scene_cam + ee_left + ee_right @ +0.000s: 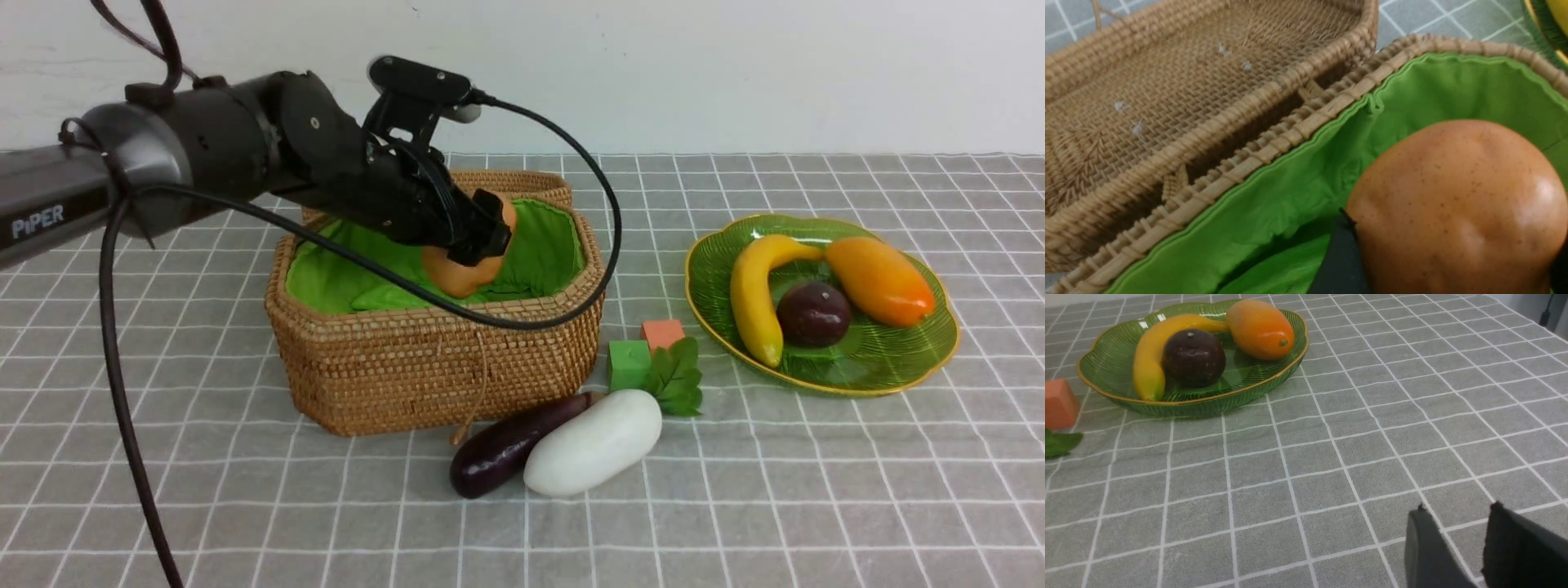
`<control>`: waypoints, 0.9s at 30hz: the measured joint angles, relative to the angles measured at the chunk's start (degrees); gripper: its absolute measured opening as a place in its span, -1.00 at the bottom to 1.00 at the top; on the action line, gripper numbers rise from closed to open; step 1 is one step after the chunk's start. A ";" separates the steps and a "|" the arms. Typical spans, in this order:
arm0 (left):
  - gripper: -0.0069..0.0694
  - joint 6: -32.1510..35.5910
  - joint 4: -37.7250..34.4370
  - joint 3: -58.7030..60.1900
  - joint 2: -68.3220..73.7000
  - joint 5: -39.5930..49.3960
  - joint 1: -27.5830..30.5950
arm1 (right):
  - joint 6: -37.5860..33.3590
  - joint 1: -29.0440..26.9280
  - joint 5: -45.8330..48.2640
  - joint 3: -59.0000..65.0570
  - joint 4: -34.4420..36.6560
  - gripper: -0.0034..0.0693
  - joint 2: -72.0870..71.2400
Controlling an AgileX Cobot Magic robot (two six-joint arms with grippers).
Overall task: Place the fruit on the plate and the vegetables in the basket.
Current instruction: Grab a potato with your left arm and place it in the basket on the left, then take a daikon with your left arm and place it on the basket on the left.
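My left gripper is open around the tan potato, just inside the basket above the green lining. The wrist view shows the potato filling the space between the fingers. On the plate lie the banana, the round purple fruit and the mango. The eggplant and white radish lie side by side on the cloth in front of the basket. My right gripper is open over bare cloth with nothing in it.
The woven lid lies behind the basket. A green cube and an orange cube sit between basket and plate, by the radish leaves. The left arm's cable hangs across the basket's front rim.
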 joint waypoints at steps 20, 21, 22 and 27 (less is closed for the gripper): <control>0.81 -5.54 2.55 -0.07 -8.56 17.70 -8.90 | 0.00 0.00 0.00 0.00 0.00 -0.25 0.00; 0.81 -5.70 3.23 -0.09 -8.47 17.70 -9.87 | 0.00 0.00 0.00 0.00 0.00 -0.25 0.00; 0.81 -8.53 6.42 -0.09 -7.82 18.88 -13.76 | 0.00 0.00 0.00 0.00 0.00 -0.25 0.00; 0.79 -21.74 20.61 -0.19 -4.46 17.20 -21.99 | 0.00 0.00 0.00 0.00 0.00 -0.25 0.00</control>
